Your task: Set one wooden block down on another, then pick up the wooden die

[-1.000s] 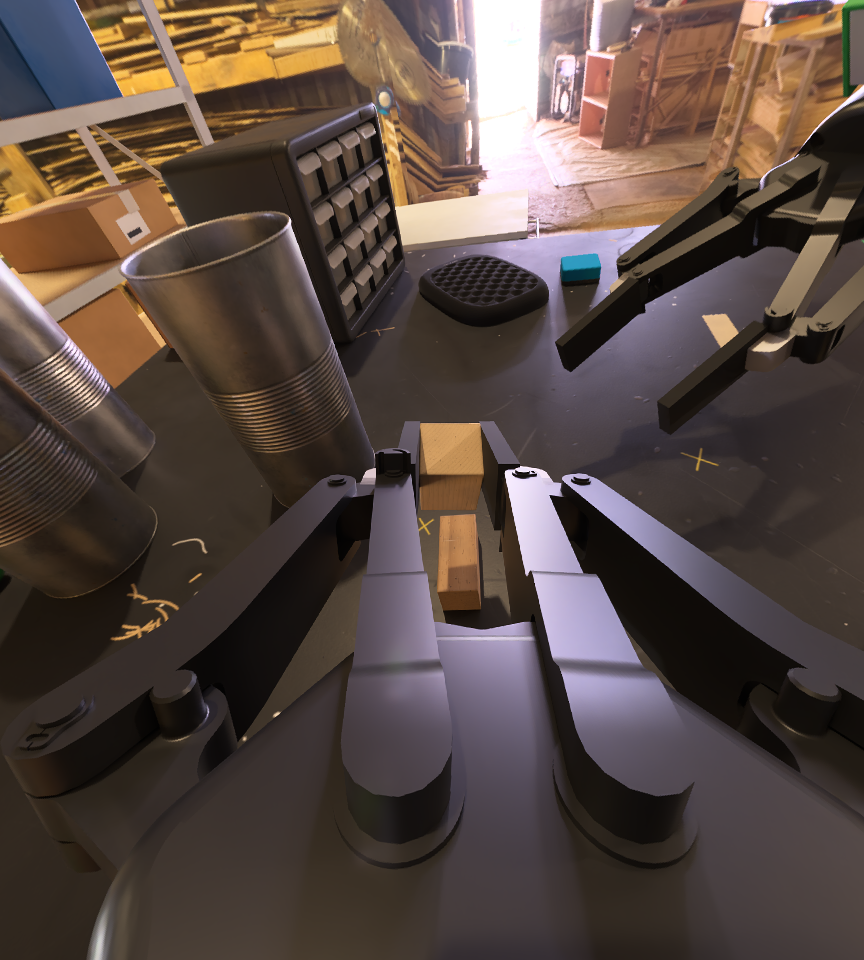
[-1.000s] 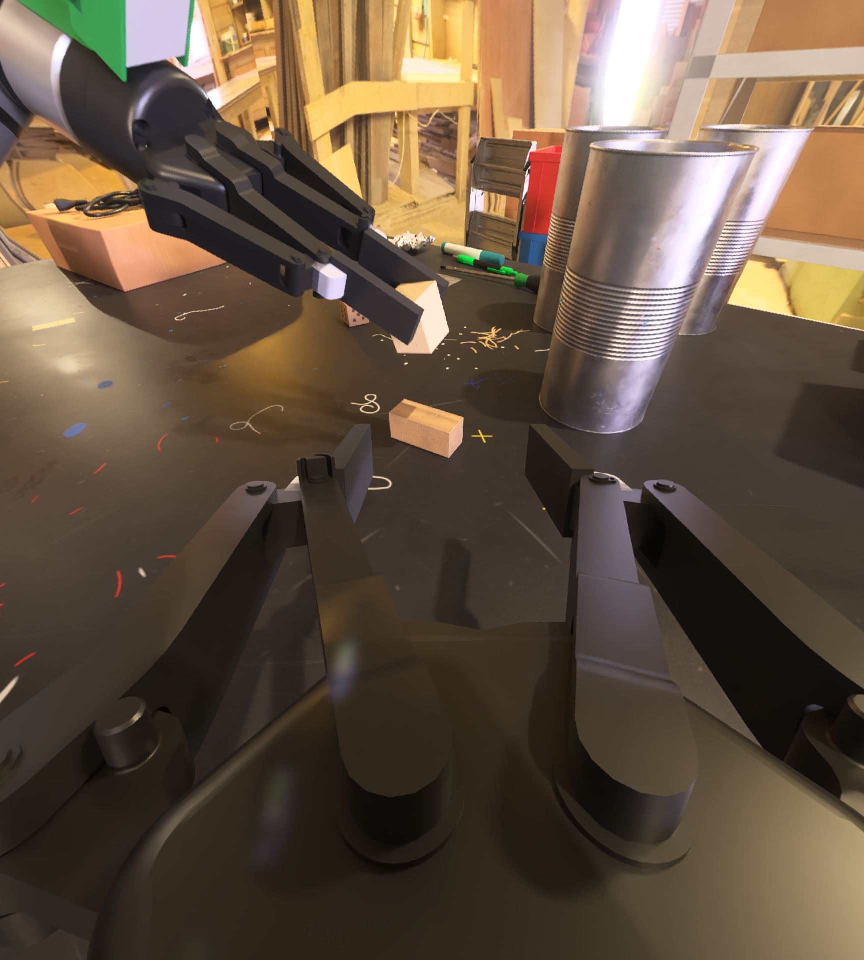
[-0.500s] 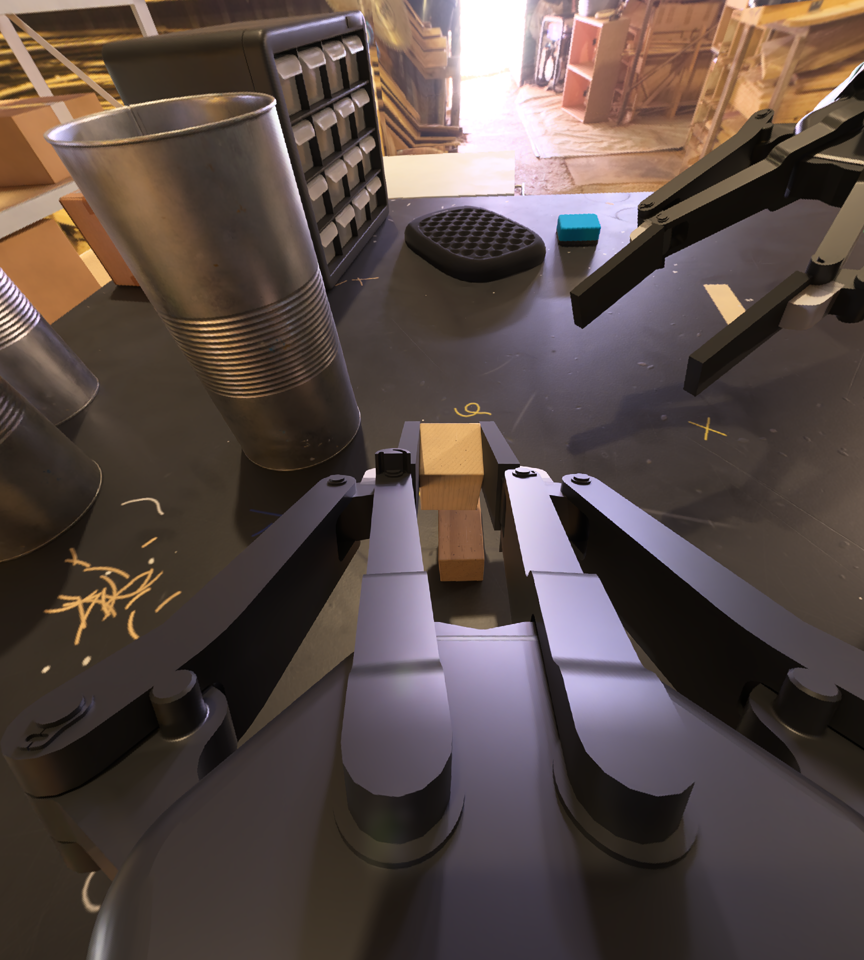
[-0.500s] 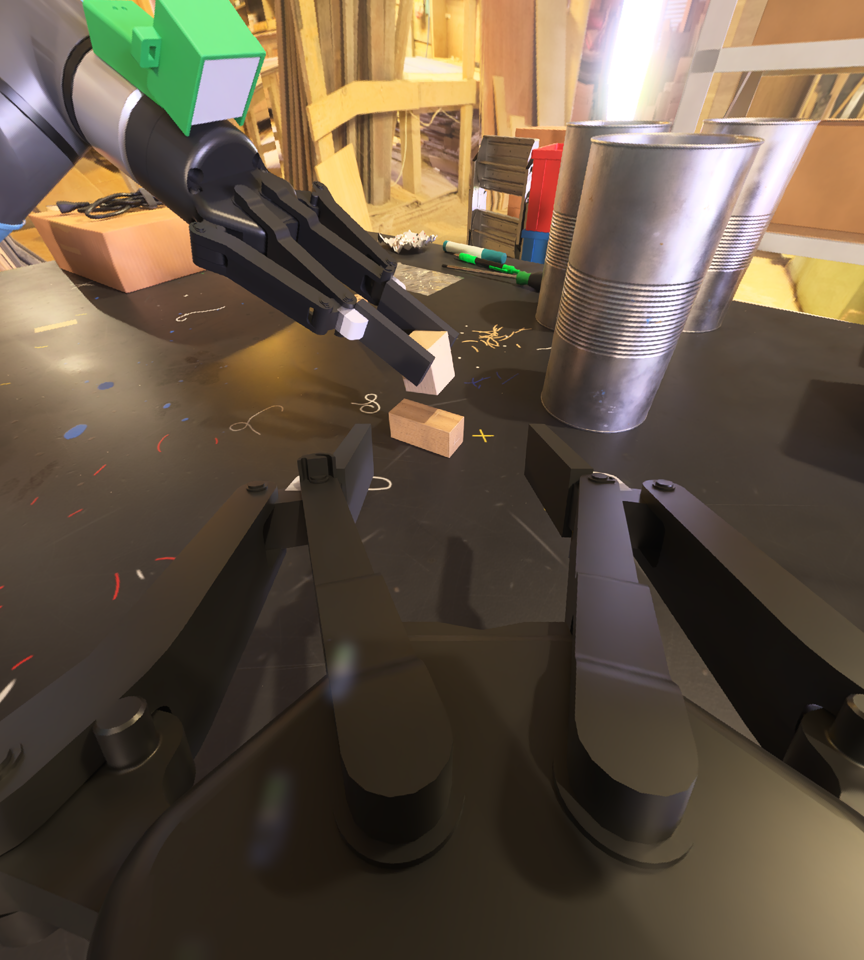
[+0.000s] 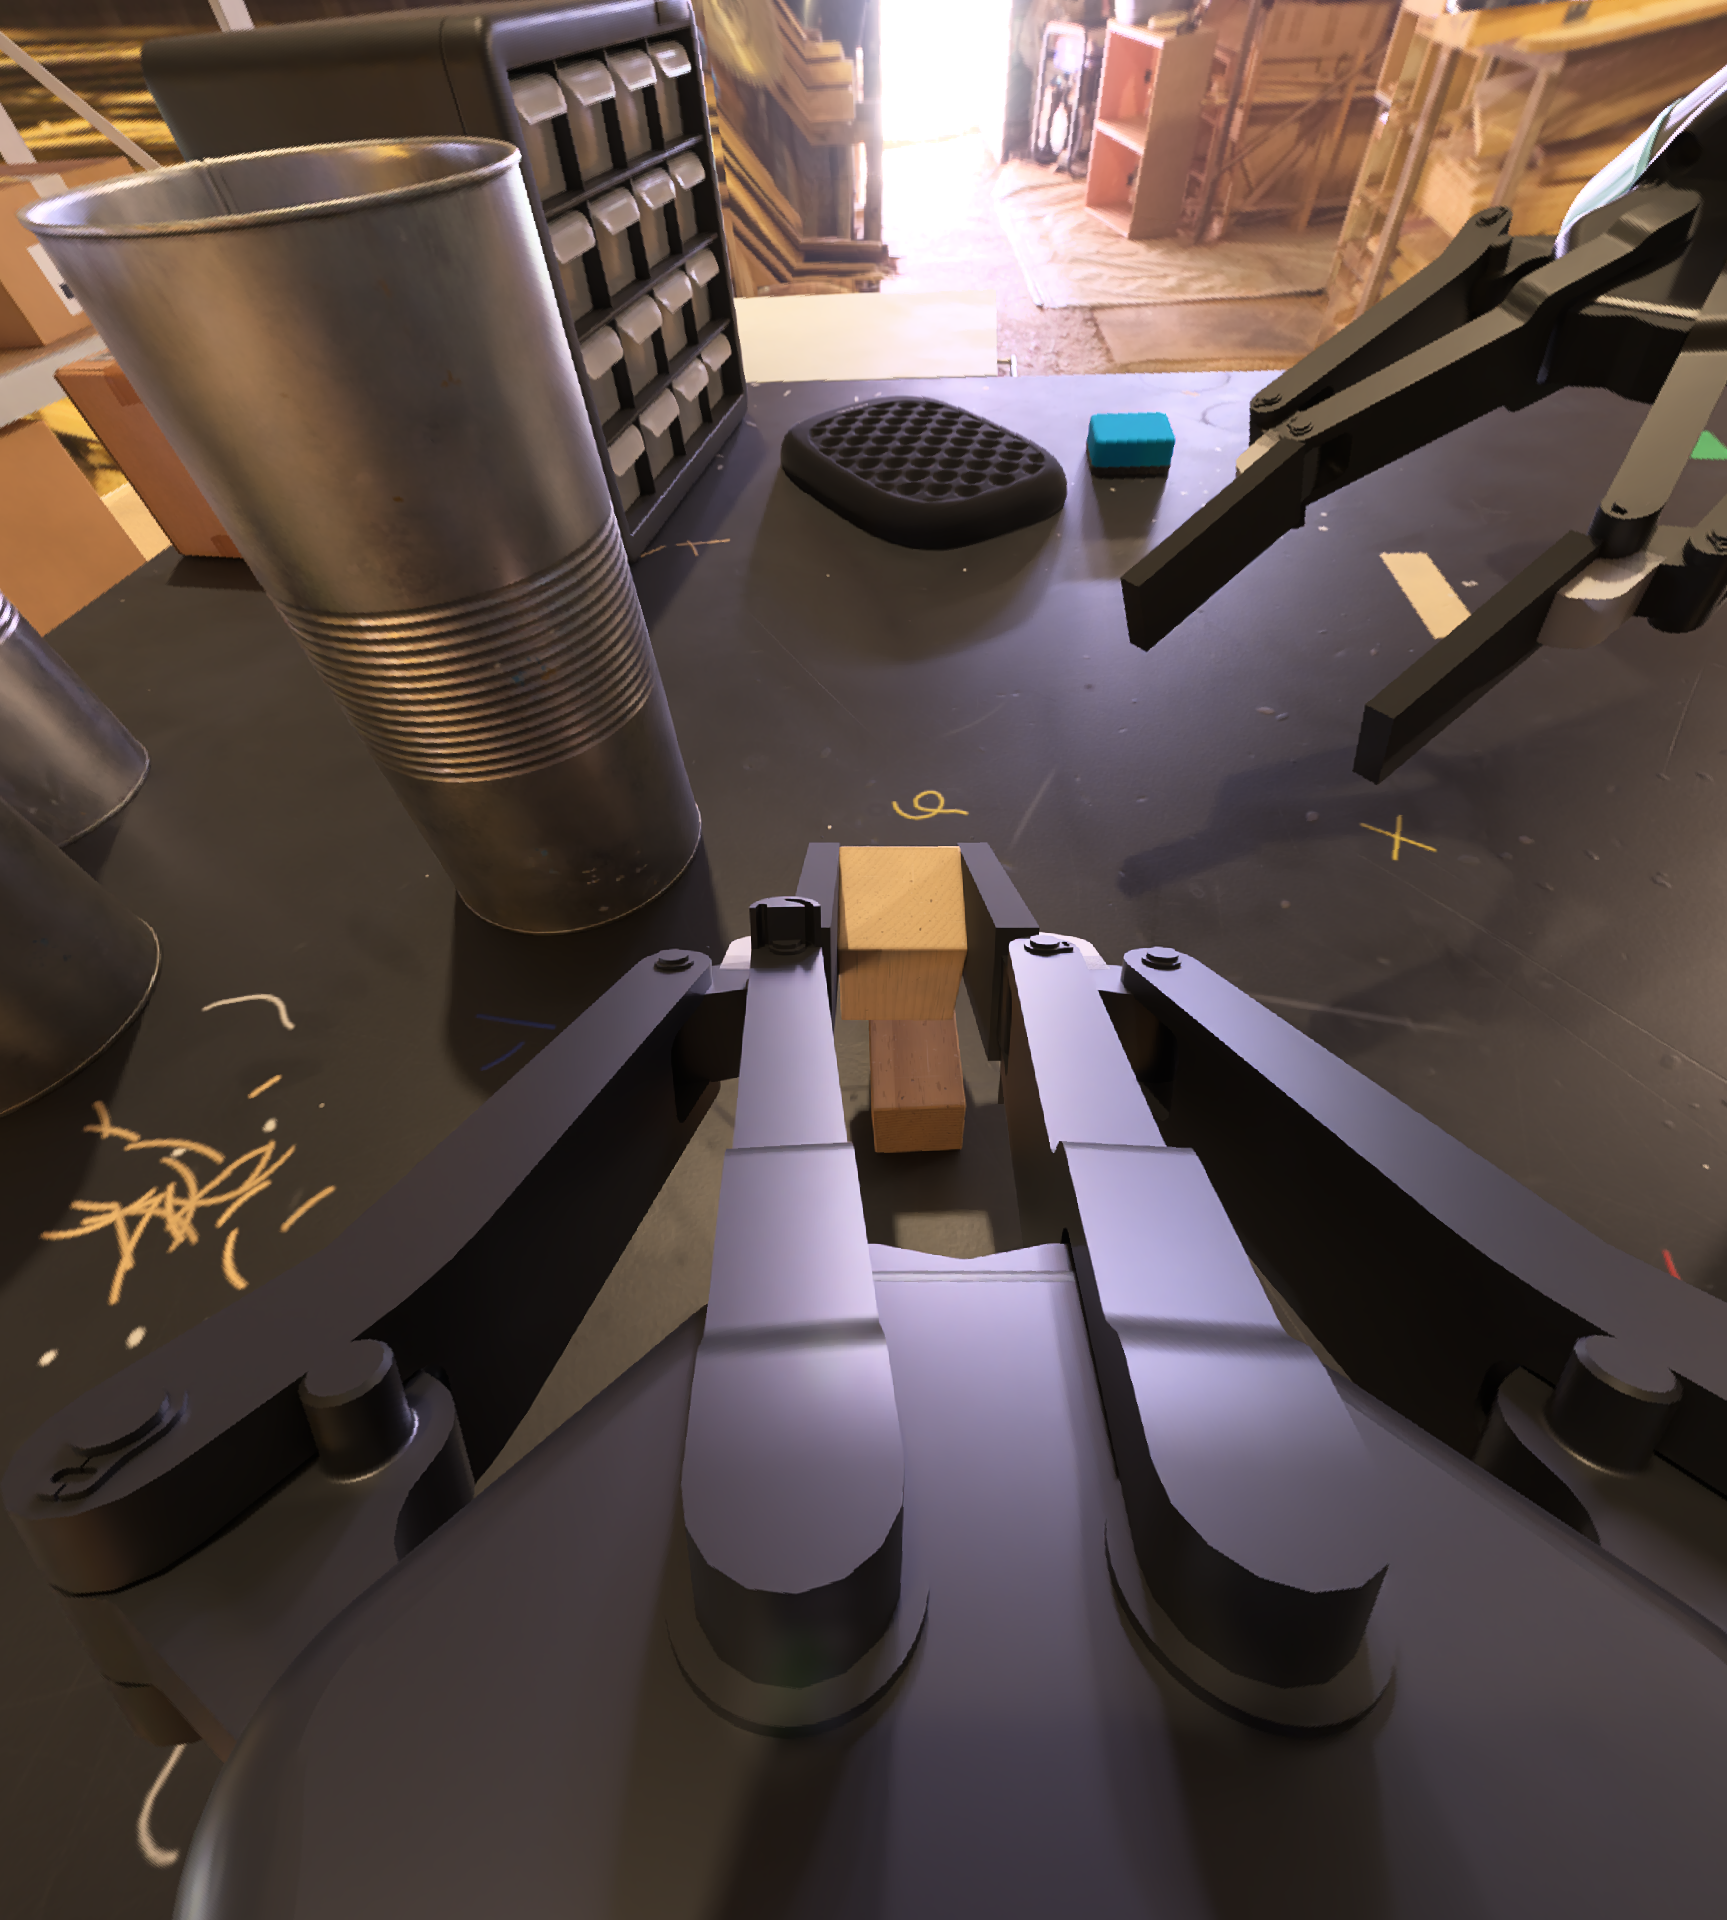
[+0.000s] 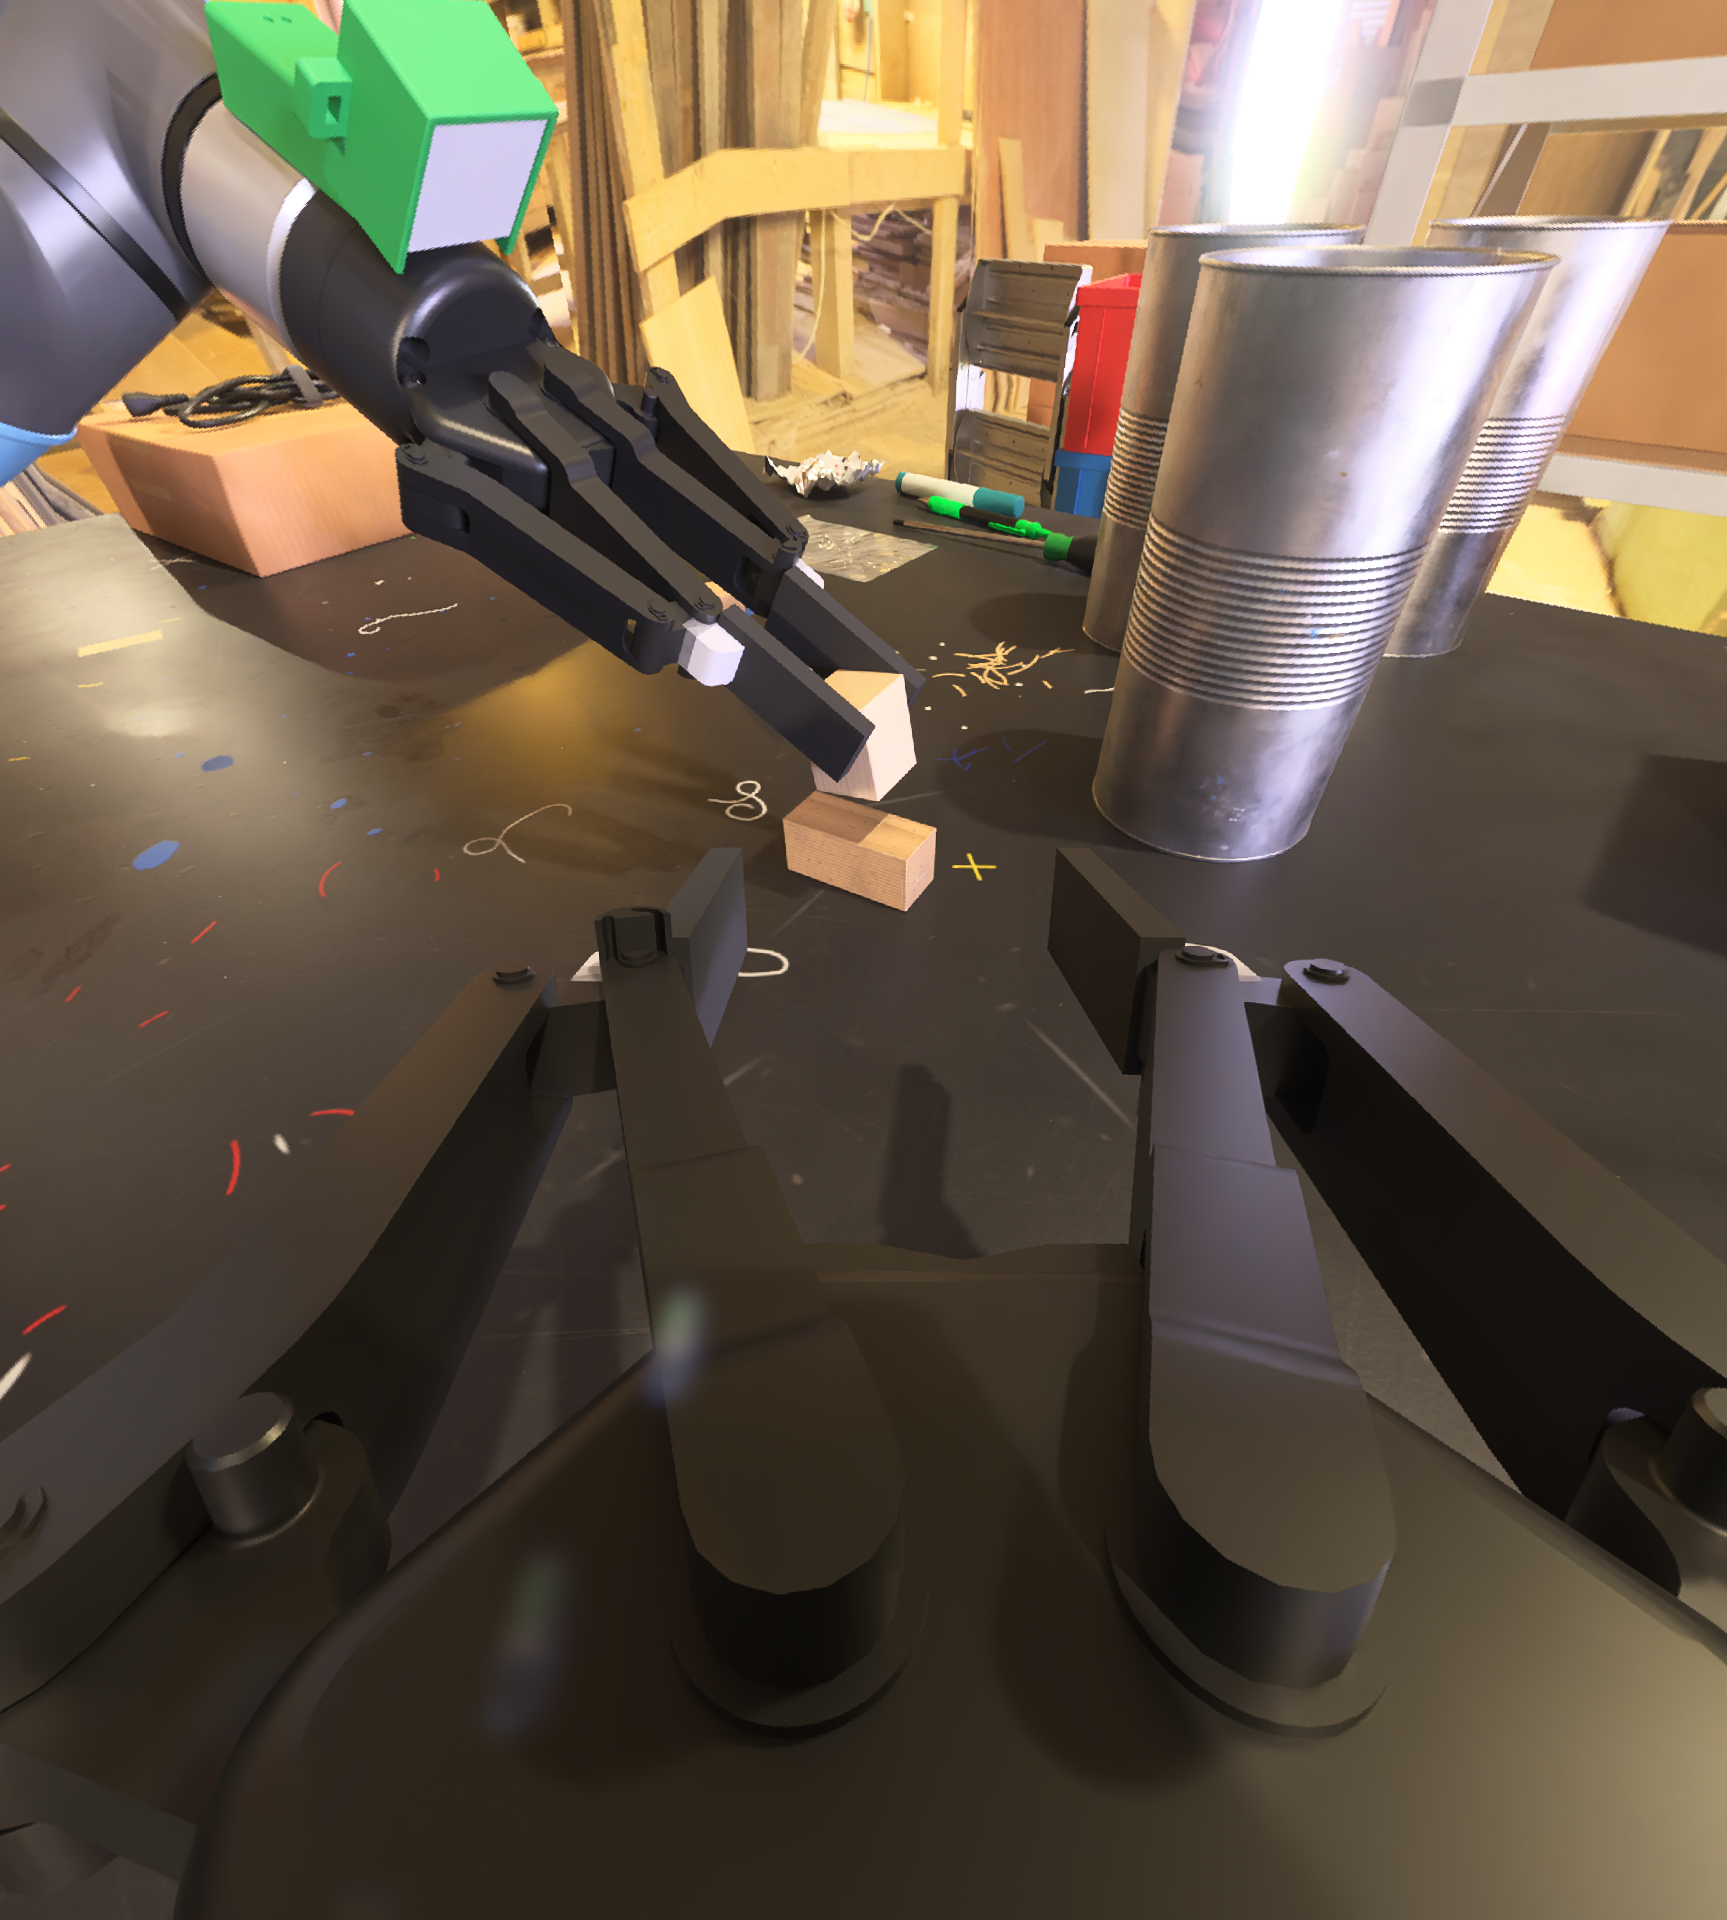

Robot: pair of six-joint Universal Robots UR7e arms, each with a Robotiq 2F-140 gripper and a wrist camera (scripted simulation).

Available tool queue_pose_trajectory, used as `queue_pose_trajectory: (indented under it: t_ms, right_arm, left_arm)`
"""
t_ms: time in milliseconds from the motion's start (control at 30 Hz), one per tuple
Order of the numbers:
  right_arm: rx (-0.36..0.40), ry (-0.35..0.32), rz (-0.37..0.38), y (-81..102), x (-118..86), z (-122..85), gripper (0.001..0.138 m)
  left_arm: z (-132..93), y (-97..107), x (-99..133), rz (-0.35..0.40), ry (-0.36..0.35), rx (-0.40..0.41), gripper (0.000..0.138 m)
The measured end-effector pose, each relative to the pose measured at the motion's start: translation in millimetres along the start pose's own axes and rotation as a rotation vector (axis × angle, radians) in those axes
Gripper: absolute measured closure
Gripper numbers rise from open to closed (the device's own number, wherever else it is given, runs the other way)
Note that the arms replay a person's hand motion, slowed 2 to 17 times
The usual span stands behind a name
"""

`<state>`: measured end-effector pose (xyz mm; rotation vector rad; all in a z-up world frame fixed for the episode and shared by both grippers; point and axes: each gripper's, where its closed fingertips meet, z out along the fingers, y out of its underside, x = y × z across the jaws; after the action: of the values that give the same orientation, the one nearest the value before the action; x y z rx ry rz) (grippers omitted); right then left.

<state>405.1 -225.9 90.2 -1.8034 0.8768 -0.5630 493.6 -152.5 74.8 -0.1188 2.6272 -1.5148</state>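
Observation:
My left gripper [image 5: 900,904] is shut on a pale wooden block [image 5: 898,930] and holds it tilted just above a second, longer wooden block [image 5: 917,1086] that lies on the dark table. In the right wrist view the held block [image 6: 874,732] hangs close over the lying block [image 6: 859,847], with a thin gap between them, gripped by the left gripper [image 6: 838,691]. My right gripper [image 6: 895,914] is open and empty, low over the table just in front of the lying block; it also shows in the left wrist view [image 5: 1254,675]. The wooden die is not in view.
Tall metal cups [image 5: 402,520] stand left of the blocks in the left wrist view, but right of them in the right wrist view [image 6: 1285,540]. A drawer cabinet [image 5: 620,249], black ridged pad [image 5: 921,468] and teal block [image 5: 1129,442] sit at the back. Markers [image 6: 973,504], foil and a cardboard box [image 6: 235,483] lie beyond.
My left gripper has come down and forward with the held block, closing the gap to the lying block. The right gripper has stayed open and still.

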Motion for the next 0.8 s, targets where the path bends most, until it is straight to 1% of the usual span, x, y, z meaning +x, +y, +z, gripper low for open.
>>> queue_pose_trajectory:
  t_ms: [167, 500, 800]
  right_arm:
    - [-0.004, -0.001, 0.005, 1.8, 0.6, 0.9, 0.061]
    - [-0.009, 0.0, 0.012, 3.7, 1.6, 2.1, 0.061]
    - [-0.014, -0.004, 0.011, 4.9, 0.9, 3.2, 0.061]
  left_arm:
    - [2.2, 4.4, 0.4, 0.016, 0.001, -0.027, 0.109]
    - [6.4, 11.7, 0.9, 0.036, -0.006, -0.05, 0.109]
    - [7.9, 13.7, 0.5, 0.029, -0.019, -0.044, 0.109]
